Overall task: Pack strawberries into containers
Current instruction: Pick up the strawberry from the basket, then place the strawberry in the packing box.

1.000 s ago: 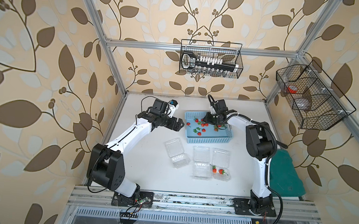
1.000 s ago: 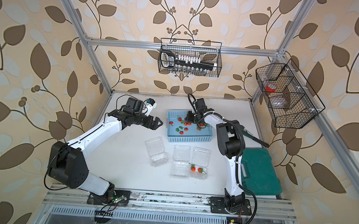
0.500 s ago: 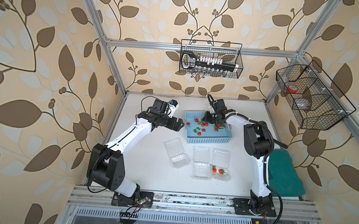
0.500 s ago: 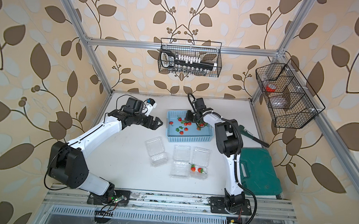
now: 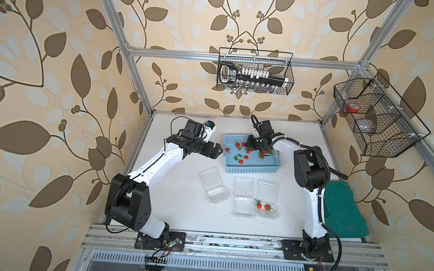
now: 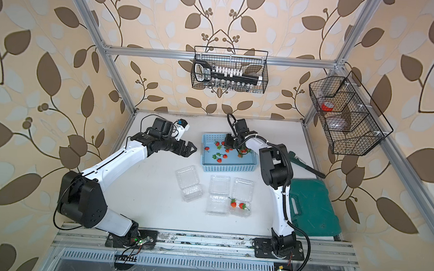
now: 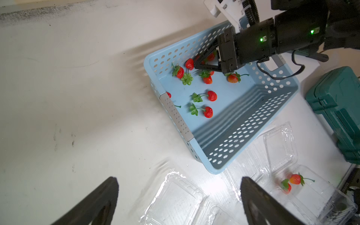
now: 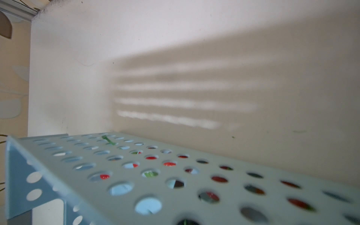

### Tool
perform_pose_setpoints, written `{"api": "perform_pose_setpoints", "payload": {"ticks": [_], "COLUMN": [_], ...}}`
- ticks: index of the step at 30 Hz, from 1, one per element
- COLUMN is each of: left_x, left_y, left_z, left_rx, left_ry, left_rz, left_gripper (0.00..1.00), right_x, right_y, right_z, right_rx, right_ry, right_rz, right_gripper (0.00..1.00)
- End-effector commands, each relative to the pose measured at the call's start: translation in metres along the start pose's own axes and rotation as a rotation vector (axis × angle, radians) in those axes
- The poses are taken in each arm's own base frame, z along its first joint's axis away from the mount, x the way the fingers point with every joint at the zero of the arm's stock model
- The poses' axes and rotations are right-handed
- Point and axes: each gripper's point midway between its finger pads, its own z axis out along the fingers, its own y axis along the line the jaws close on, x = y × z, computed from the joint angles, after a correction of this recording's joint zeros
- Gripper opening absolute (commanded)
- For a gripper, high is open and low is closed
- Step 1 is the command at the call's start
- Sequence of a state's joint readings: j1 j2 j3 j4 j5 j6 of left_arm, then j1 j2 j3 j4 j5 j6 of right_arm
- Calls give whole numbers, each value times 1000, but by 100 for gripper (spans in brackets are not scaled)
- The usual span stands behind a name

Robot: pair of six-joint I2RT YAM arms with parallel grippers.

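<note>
Right hand [image 5: 252, 144], in both top views: reaching down into the light blue perforated plastic basket [image 5: 252, 170] at its far side, among the small red strawberries with green leafy tops [image 5: 240, 158]. Its fingers are too small here to read. Left hand [image 5: 215, 151] hovers spread wide and empty just beside the basket's left wall, probably kept out of the partner's way. Three clear plastic hinged clamshell containers [image 5: 243, 198] lie open on the white table [image 5: 180, 216] in front of the basket, lids folded back so fruit can drop straight in. The rightmost holds two strawberries and the other two hold none, so I judge the packing barely begun.

Left wrist view: right hand [image 7: 194, 66] is clenched, its tips together and touching one strawberry [image 7: 189, 63] near the basket's [image 7: 243, 136] far wall. Pinched or merely touched, I cannot tell. The other strawberries lie loose on the basket floor. The left hand's own fingers [image 7: 103, 196] stand far apart above an empty container.

Right wrist view: only the basket's holed wall [image 8: 175, 175] from outside, with red and green showing through the holes. The hand itself is out of frame.

Against a second ago: the right hand sits at the same spot but has closed. The left arm, the containers and the two packed strawberries are unchanged.
</note>
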State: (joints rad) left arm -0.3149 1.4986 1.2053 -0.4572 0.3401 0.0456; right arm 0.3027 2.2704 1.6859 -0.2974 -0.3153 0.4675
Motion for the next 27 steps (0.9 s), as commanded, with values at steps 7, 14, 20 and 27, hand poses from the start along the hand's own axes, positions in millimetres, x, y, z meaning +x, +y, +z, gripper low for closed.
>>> {"api": "perform_pose_setpoints", "payload": {"ticks": [7, 14, 20, 27], "left_x": [-20, -20, -20, -19], "left_y": [-14, -14, -14, -14], "left_z": [-18, -18, -19, -16], "left_rx": [26, 27, 24, 33], "left_ry": [-58, -59, -62, -57], "left_rz": [38, 38, 37, 30], "left_gripper": [99, 99, 99, 99], "right_x": [-17, 3, 65, 151], "right_y": [28, 45, 42, 14], "right_z": [-42, -90, -154, -193], "right_rx": [-65, -101, -81, -15], "right_ry": [-64, -86, -88, -38], "right_rz": [-37, -77, -101, -68], "right_gripper": [0, 0, 0, 0]}}
